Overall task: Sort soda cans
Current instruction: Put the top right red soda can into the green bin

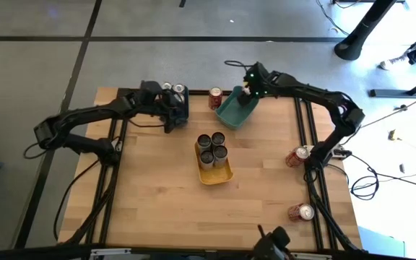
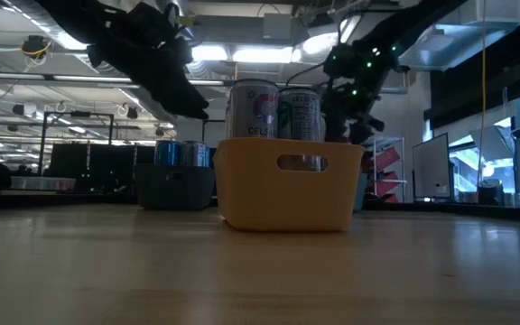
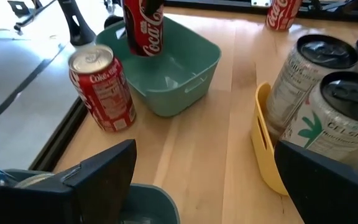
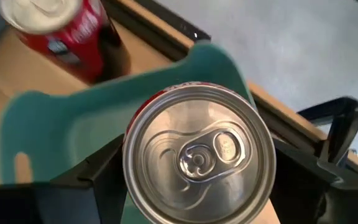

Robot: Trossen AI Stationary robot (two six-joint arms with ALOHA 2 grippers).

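My right gripper (image 1: 248, 92) is shut on a red soda can (image 4: 197, 155), silver top up, over the teal bin (image 1: 235, 112) at the table's far side. Another red can (image 3: 101, 90) stands upright on the table beside that bin. The yellow bin (image 1: 215, 173) at mid-table holds four silver-grey and dark cans (image 1: 211, 148). My left gripper (image 1: 173, 115) hovers open over a dark blue bin (image 2: 174, 185) with cans (image 1: 172, 88) in it, holding nothing. My right gripper pinches the red can between its two fingers (image 4: 98, 171), one on each side of the body just below the top rim (image 4: 132, 168). The fingers come from above, slanting down. The can hangs upright (image 3: 143, 25), clear of the table, over the teal bin's opening.
Two red cans (image 1: 298, 155) (image 1: 300, 211) lie near the table's right edge, by the right arm's rail. Bare wood stretches across the near half of the table (image 1: 165, 209). The teal bin sits askew at the far edge.
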